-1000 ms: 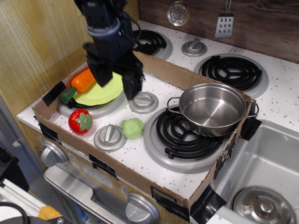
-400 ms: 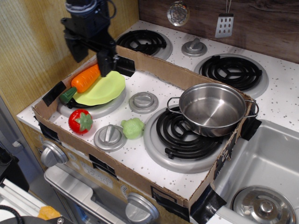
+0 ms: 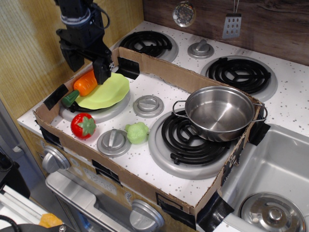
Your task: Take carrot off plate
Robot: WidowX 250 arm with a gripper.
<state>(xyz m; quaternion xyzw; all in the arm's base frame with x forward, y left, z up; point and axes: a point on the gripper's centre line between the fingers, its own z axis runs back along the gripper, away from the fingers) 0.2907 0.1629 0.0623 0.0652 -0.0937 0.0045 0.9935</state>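
Pincer: my pincer (image 3: 88, 62) hangs over the back left of the toy stove, its two dark fingers (image 3: 102, 67) spread apart and pointing down, pinching nothing.
Pincer against carrot: the right-hand finger tip sits just above the thick orange end of the carrot (image 3: 85, 84); from this view I cannot tell whether it touches it.
Carrot place: it lies on the left rim of the plate (image 3: 107, 92), partly overhanging the edge toward the cardboard wall.
Carrot long axis: it runs diagonally, from lower left to upper right in the view.
Carrot pointing: the dark green stem end points down-left, off the plate, toward the near left corner; the orange body points up-right, toward my pincer.
Plate: lime green, tilted a little on the front left burner, its far rim raised.
Tomato: the red tomato (image 3: 83, 125) stands on the worktop (image 3: 159, 174) in front of the plate, apart from it.
Green toy: the pale green lumpy toy (image 3: 137, 132) sits just beside a grey knob (image 3: 113, 141).
Pot: the steel pot (image 3: 219, 113) rests on the large front right burner, well apart from the carrot.
Cardboard box: the cardboard box (image 3: 192, 79) walls in this part of the stove top.
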